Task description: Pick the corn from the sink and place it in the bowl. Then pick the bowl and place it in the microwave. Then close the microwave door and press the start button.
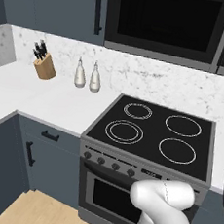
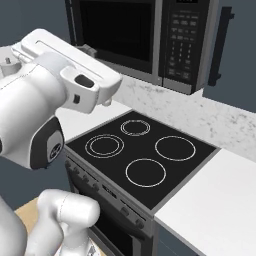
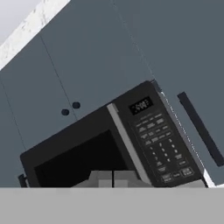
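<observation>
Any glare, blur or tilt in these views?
Left base view: even light, no glare on the stovetop. Right base view: sharp, no arm shadow falls beside the stove. Hand view: rolled, so the microwave sits slanted; button labels too soft to read.

We can read no text for certain. The microwave (image 3: pixel 118 140) has a small display (image 3: pixel 141 106) at the top of its button panel (image 3: pixel 161 146); pale characters glow there, but they are too blurred for us to make out. The buttons below carry pale marks that are too small to read. In the right base view the same panel (image 2: pixel 181 37) shows only faint rows of unreadable specks.
</observation>
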